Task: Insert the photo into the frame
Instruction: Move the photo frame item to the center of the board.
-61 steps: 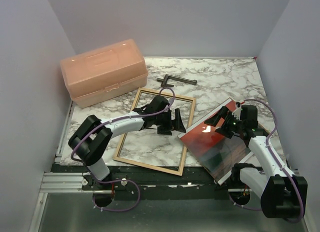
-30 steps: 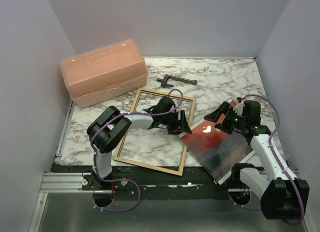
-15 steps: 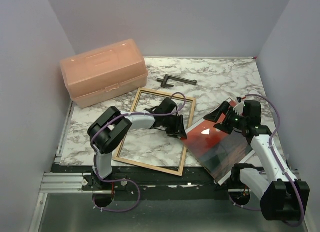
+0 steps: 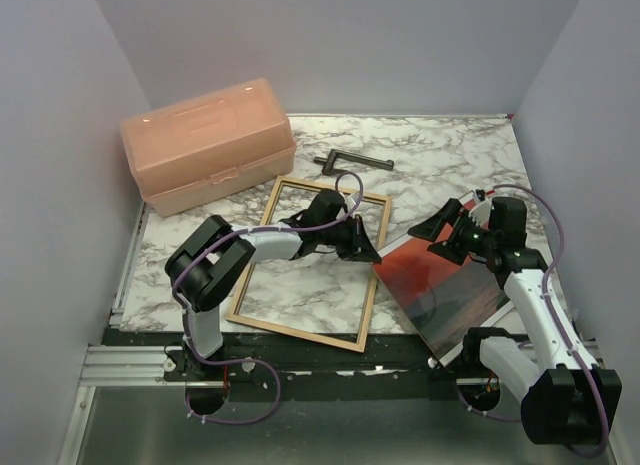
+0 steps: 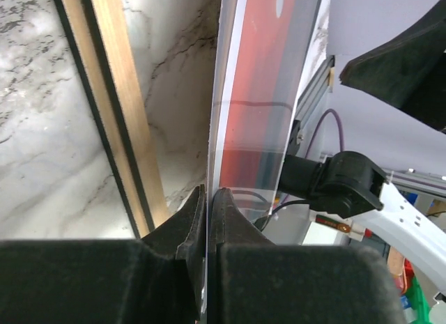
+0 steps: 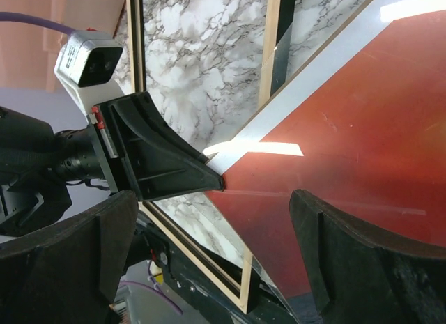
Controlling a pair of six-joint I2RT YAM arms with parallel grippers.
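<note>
At the far left of the marble table (image 4: 450, 150) sits a peach plastic toolbox (image 4: 207, 143), taking no part in the job. To its right the frame (image 4: 295, 331) lies flat with its tan wood face up, and the marble shows through its opening. A black angled tool (image 4: 352, 163) rests just behind it.

Reaching across the frame, the left gripper (image 4: 368, 251) is pinched tight on the left edge of the photo (image 4: 450, 290). The wrist view shows both fingertips (image 5: 196, 211) pressed against the thin white-bordered sheet. The print faces red side up just right of the frame's right rail, outside the opening. Its gripped edge appears raised, and its near corner juts past the table's front edge.

Farther right, the right gripper (image 4: 450, 235) hovers over the photo's far right portion with its fingers spread wide, holding nothing.

The step in hand looks like the pick-up: the grip on the photo is made, but the carry to the frame is not yet begun. The next move probably calls for lifting the sheet clear of the rail and drawing it left over the opening. It would then need turning to match the frame's slant before being lowered square inside the rails. Held by one edge, a glossy print may sag or slip, so a slow pull seems wise. The open right gripper could steady the far side.
</note>
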